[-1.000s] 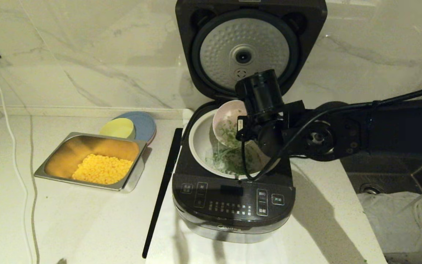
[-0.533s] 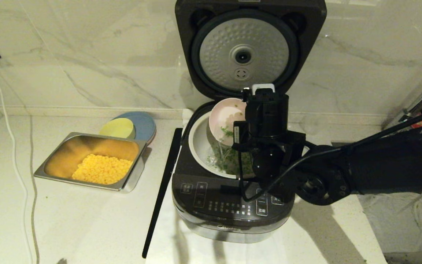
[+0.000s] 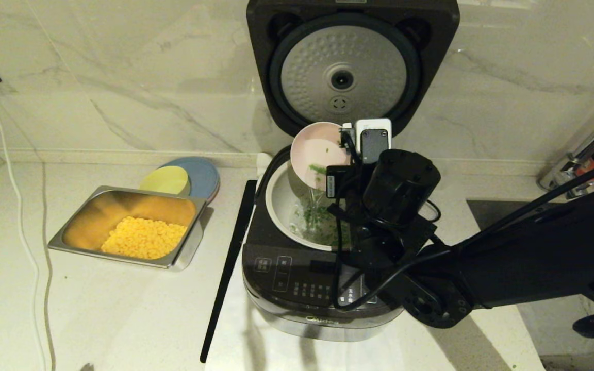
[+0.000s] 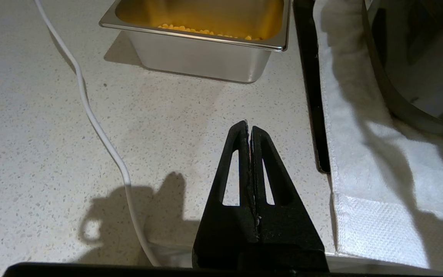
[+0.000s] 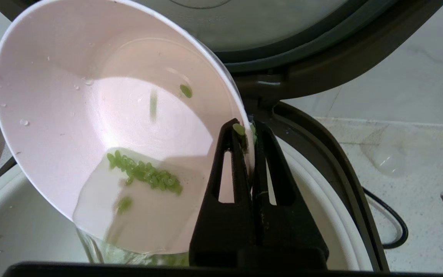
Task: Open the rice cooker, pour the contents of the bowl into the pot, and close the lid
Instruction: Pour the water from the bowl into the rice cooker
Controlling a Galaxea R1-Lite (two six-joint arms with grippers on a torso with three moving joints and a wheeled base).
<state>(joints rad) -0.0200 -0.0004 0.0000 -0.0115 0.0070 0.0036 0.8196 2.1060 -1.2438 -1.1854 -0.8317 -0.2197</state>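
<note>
From the head view I had the right gripper (image 3: 346,154) over the open rice cooker (image 3: 328,247), its lid (image 3: 351,67) upright against the wall. My right wrist view alone showed the grip: both fingers (image 5: 231,169) pinched tight on the bowl (image 5: 102,127) rim, one inside, one outside. The bowl was tipped steeply, mouth facing forward and down over the pot (image 3: 279,198), water and green contents (image 5: 144,173) sliding off its low edge. The left wrist view showed my left gripper (image 4: 249,132) fully closed and holding nothing above the counter (image 4: 52,134), near the steel tray (image 4: 198,57).
</note>
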